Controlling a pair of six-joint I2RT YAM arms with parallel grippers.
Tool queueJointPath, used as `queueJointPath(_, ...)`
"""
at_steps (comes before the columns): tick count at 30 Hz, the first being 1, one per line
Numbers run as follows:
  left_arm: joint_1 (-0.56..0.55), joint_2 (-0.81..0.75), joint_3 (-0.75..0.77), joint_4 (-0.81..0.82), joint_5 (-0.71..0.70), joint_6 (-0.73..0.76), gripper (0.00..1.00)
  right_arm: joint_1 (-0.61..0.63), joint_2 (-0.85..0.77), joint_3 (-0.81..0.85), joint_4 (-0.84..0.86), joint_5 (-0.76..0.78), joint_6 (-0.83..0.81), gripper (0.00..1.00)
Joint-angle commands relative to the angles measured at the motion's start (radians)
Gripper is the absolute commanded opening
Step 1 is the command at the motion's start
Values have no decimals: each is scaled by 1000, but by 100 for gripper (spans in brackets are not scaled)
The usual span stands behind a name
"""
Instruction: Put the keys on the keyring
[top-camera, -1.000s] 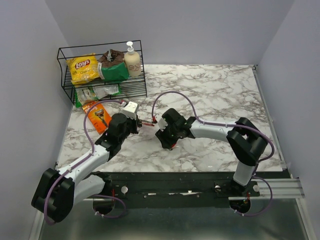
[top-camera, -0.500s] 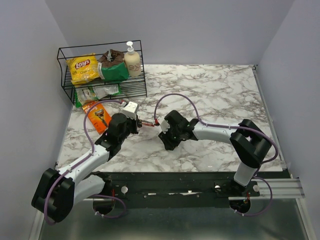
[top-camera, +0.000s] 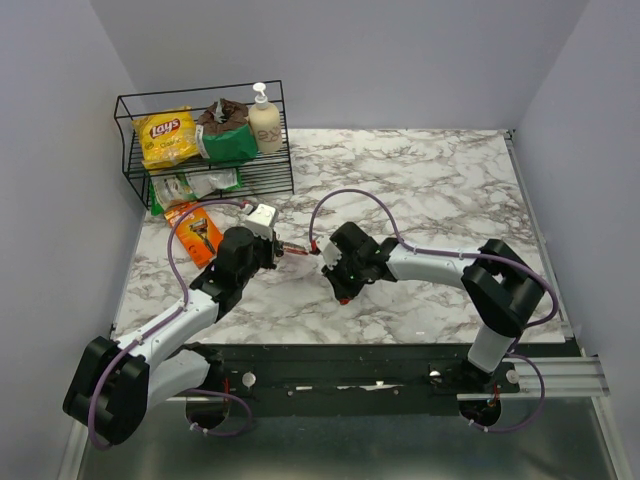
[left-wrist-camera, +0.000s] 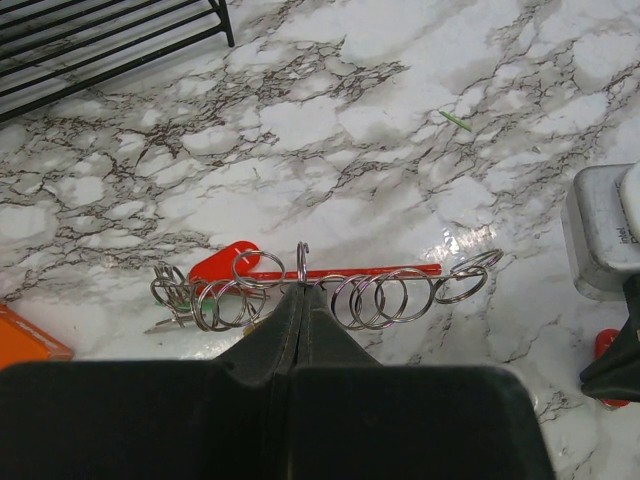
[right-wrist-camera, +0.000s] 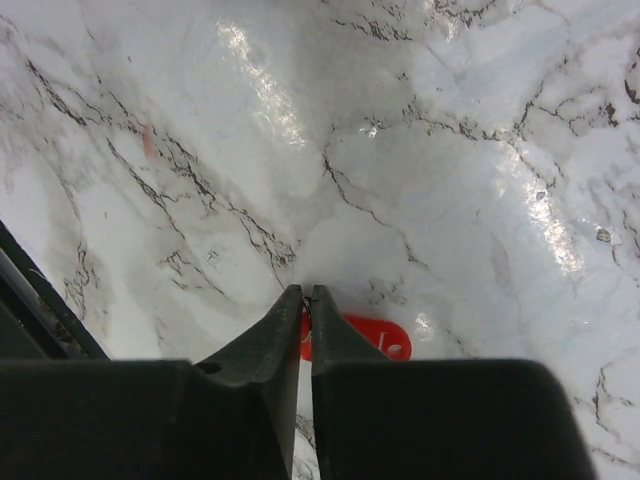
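The left gripper (left-wrist-camera: 302, 300) was pinched shut on the keyring (left-wrist-camera: 372, 270), whose red bar and silvery rings lay crosswise right at its fingertips. The right gripper (right-wrist-camera: 306, 300) was closed to a sliver over a red-headed key (right-wrist-camera: 366, 336). The key's head poked out just past the tips, on the marble table (right-wrist-camera: 450, 150). Far beyond the left gripper stood a black wire rack (left-wrist-camera: 110, 40).

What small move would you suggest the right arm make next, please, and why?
Probably open the right gripper, its fingers seemingly shut over the red-headed key, and grasp the key to carry it toward the free end of the keyring. The left gripper holds that keyring pinched, and the top view shows a gap between the two.
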Motion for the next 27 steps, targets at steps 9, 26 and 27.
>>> queueJointPath(9,5,8,36,16,22,1,0,1,-81,19,-44,12,24,1)
queueJointPath(26,5,2,28,18,20,7,0,3,7,53,-70,18,131,2)
queueJointPath(27,5,0,28,18,20,8,0,1,12,53,-69,9,135,4)
